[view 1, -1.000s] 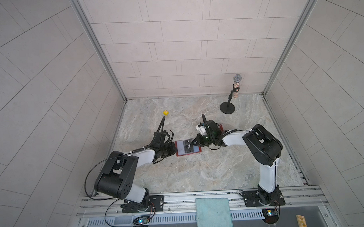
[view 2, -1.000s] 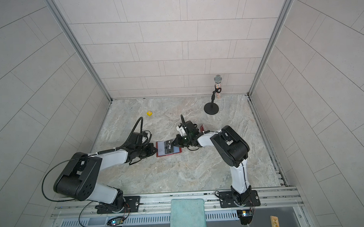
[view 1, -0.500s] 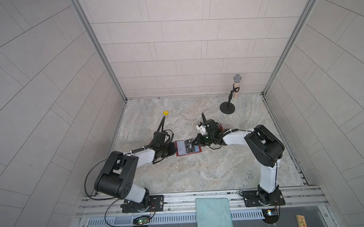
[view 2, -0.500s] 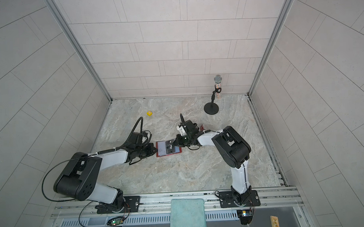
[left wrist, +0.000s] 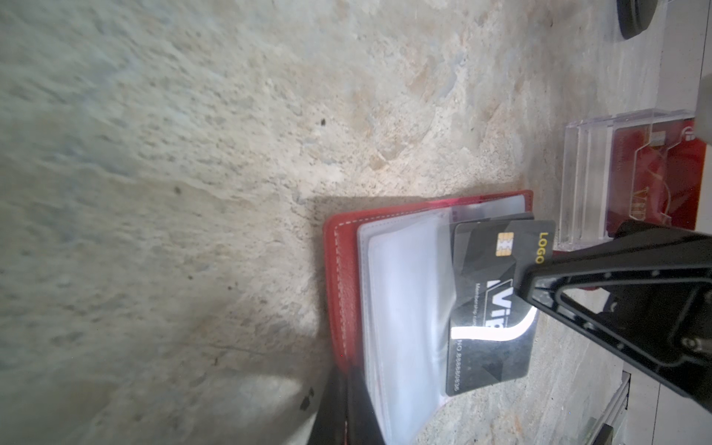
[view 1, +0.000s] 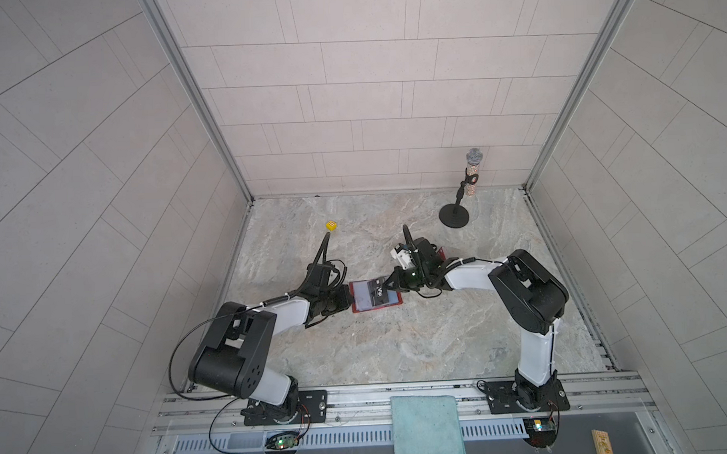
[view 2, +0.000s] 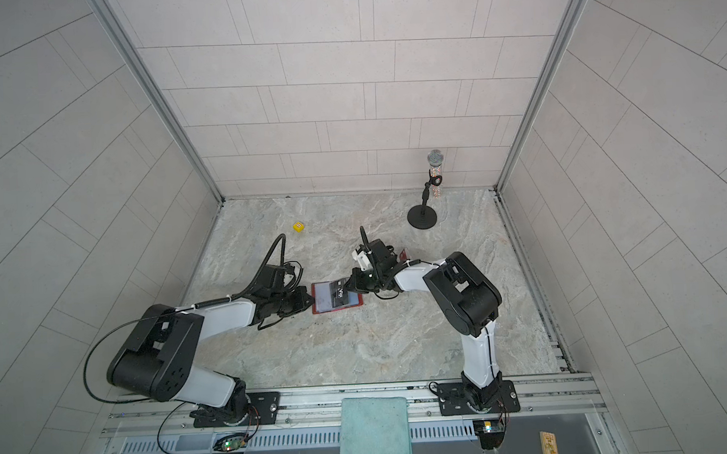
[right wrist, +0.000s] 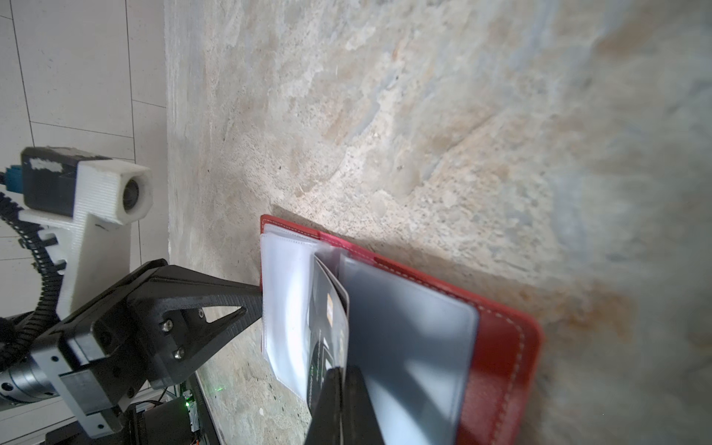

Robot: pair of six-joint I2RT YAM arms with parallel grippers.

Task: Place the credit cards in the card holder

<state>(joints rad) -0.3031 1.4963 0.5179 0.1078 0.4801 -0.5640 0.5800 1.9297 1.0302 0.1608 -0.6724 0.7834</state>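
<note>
while the left gripper (view 1: 349,298) clamped the left edge of the open red leather-look card holder (left wrist: 341,269) lying centrally, the right gripper (view 1: 388,283) pinched a black plastic vip credit card (left wrist: 489,346), partly between its clear sleeves (right wrist: 289,308).

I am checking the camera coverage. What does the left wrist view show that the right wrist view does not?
Only the left wrist view: a clear stand holding a red card. Only the right wrist view: the left wrist camera. Both: the open card holder on the marble table, with the black card partly among its clear sleeves.
</note>
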